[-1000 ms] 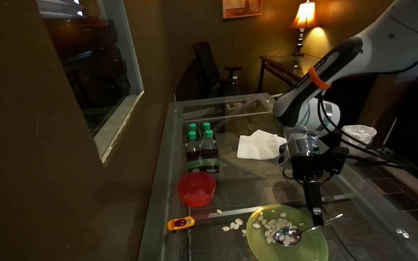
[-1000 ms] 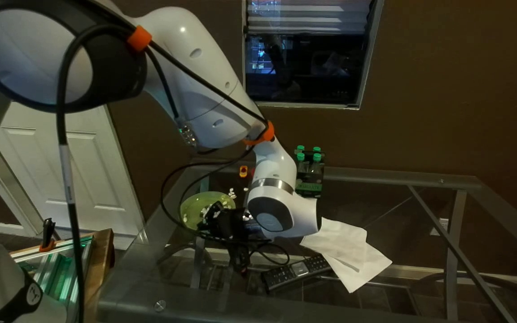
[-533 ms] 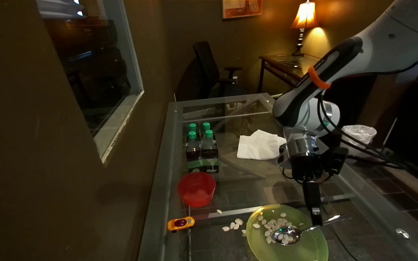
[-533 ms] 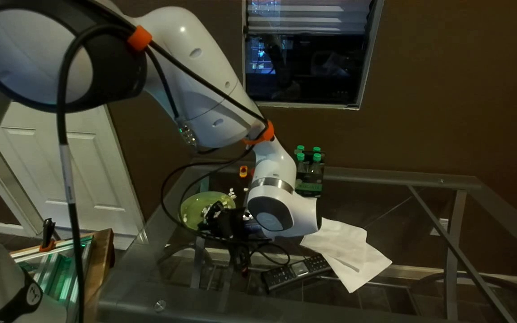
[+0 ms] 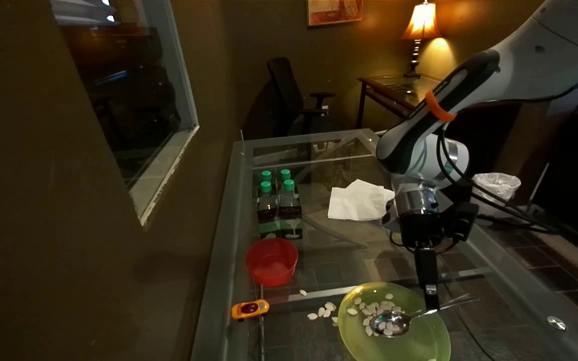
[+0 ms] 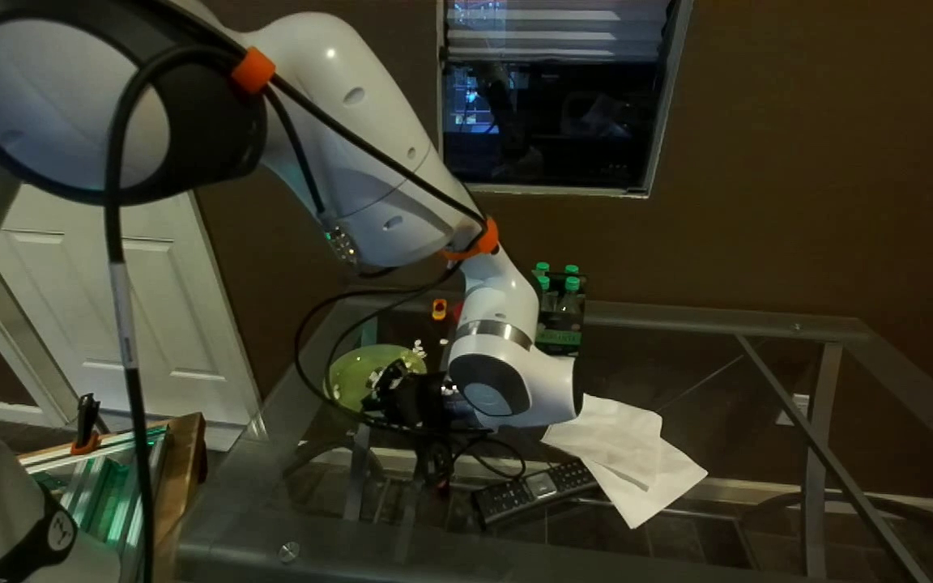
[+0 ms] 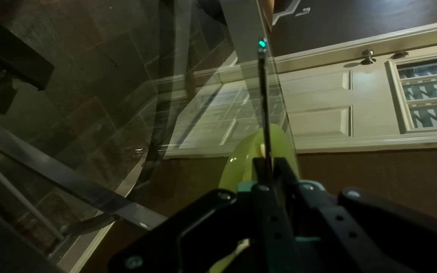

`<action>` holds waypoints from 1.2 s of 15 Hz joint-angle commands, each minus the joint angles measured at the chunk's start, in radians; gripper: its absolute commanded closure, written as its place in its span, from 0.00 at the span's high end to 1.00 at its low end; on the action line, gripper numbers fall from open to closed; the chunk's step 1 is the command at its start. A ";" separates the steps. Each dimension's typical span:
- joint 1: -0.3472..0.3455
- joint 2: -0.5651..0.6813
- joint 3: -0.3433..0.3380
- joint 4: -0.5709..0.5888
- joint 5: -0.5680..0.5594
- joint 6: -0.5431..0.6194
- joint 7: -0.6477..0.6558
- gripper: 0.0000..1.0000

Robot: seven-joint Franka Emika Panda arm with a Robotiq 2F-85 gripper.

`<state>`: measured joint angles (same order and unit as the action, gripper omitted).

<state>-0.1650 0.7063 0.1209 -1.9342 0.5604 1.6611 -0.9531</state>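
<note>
My gripper point(image 5: 431, 303) is shut on the handle of a metal spoon point(image 5: 390, 324). In the wrist view the fingertips point(image 7: 268, 163) pinch the thin handle point(image 7: 264, 94), seen edge-on. The spoon bowl holds a few pale seeds and sits low over a green plate point(image 5: 422, 346); whether it touches the plate is unclear. Several pale seeds point(image 5: 368, 307) lie on the plate around the spoon. In an exterior view the gripper point(image 6: 379, 387) partly covers the plate point(image 6: 347, 374), and the spoon is hidden there.
A red bowl point(image 5: 272, 268), a yellow toy car point(image 5: 250, 309), a carrier of green-capped bottles point(image 5: 280, 220) and white napkins point(image 5: 360, 201) stand or lie on the glass table. Loose seeds point(image 5: 325, 310) lie beside the plate. A black remote point(image 6: 539, 490) lies near the napkins point(image 6: 624, 457).
The gripper and spoon have shifted slightly left in an exterior view. The plate and its seeds have slid slightly the same way. The spoon stays in the grip.
</note>
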 commanded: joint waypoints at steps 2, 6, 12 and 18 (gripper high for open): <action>0.000 0.056 0.008 0.052 0.053 0.016 -0.006 0.02; 0.003 0.064 0.005 0.060 0.053 0.016 0.007 0.02; 0.009 0.063 0.002 0.067 0.040 0.025 0.018 0.34; 0.006 0.057 0.002 0.069 0.044 0.026 0.015 0.66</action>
<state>-0.1615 0.7229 0.1224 -1.9004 0.5858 1.6616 -0.9261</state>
